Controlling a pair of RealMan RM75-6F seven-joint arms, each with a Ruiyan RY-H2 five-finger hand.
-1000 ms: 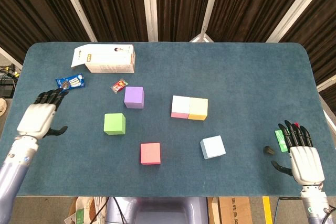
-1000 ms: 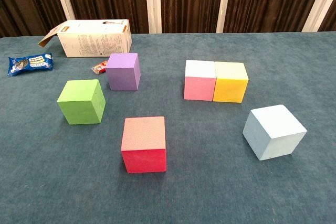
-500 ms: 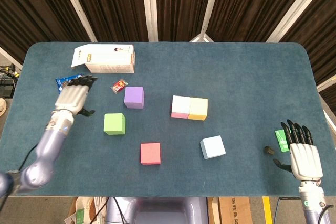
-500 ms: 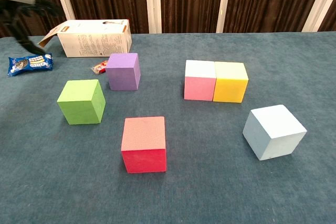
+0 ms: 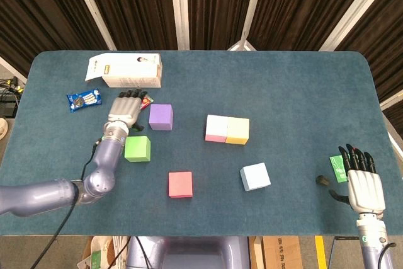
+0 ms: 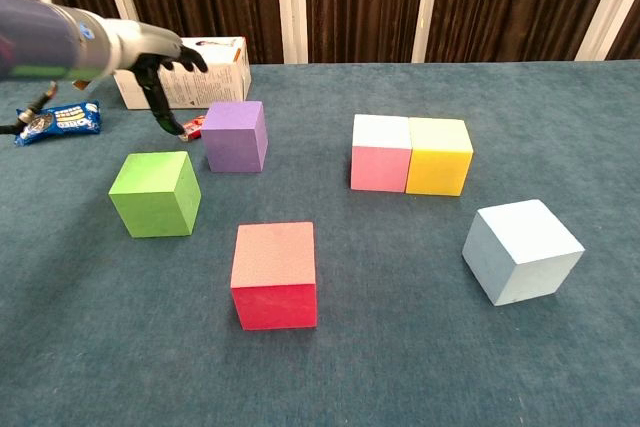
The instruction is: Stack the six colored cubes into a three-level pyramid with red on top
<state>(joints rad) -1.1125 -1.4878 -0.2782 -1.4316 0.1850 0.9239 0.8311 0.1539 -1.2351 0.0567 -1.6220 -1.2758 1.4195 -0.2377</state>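
Six cubes lie on the blue table. The purple cube [image 5: 160, 116] [image 6: 236, 135] is left of centre, the green cube [image 5: 137, 148] [image 6: 155, 193] in front of it to the left, the red cube [image 5: 180, 184] [image 6: 274, 274] nearest the front. The pink cube [image 5: 216, 128] [image 6: 381, 152] and yellow cube [image 5: 237, 130] [image 6: 439, 155] touch side by side. The light blue cube [image 5: 255, 176] [image 6: 521, 250] sits front right. My left hand [image 5: 125, 110] [image 6: 158, 59] hovers open, fingers spread, just left of the purple cube and behind the green one, holding nothing. My right hand [image 5: 363, 182] is open at the table's front right corner.
A white carton [image 5: 124, 70] [image 6: 178, 71] lies on its side at the back left. A blue snack packet [image 5: 84, 99] [image 6: 57, 120] and a small red wrapper [image 5: 143, 102] [image 6: 188, 128] lie near it. A green item [image 5: 337, 168] and a small dark object [image 5: 322, 180] lie by my right hand.
My left hand has swung in from the table's left edge towards the centre, now beside the purple cube. My right hand has sunk slightly. No cube has moved.
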